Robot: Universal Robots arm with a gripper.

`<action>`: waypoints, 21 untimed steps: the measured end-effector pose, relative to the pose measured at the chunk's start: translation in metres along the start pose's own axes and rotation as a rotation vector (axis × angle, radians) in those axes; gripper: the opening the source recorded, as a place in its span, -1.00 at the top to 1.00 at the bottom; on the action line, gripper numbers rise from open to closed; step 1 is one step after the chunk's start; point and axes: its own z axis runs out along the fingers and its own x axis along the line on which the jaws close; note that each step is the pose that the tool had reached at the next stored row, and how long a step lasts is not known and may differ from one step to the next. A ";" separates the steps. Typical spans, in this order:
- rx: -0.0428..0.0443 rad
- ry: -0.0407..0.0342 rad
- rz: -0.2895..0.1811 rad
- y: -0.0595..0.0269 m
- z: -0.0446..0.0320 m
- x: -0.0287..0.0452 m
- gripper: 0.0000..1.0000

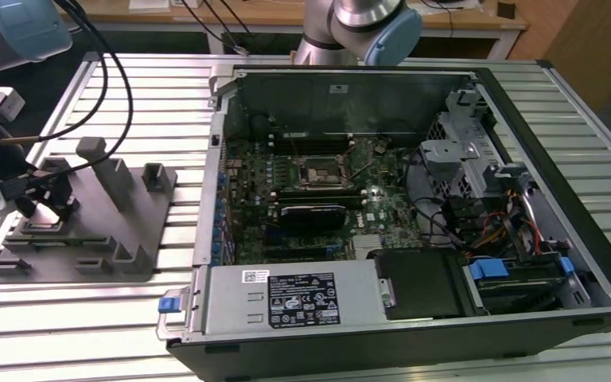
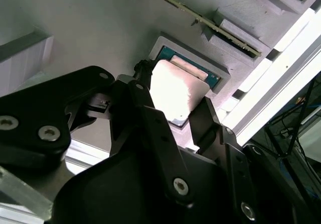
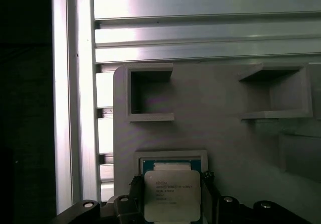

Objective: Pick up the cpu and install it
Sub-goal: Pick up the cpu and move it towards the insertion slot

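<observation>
Reading the exterior view first, I see the gripper (image 1: 45, 210) low over the grey fixture (image 1: 125, 219) at that view's left, well apart from the motherboard socket (image 1: 321, 171) in the open computer case (image 1: 412, 350). In the second wrist view the cpu (image 2: 173, 91) sits at its fixture recess, with the fingers (image 2: 148, 108) closed against two opposite edges, pinching it. In the first wrist view its metal lid looks slick. I judge it light, stiff and delicate underneath, so those thin edges are the right hold, squeezed gently.
</observation>
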 end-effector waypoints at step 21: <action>0.0000 0.0000 0.000 0.0031 -0.0402 -0.0018 -0.08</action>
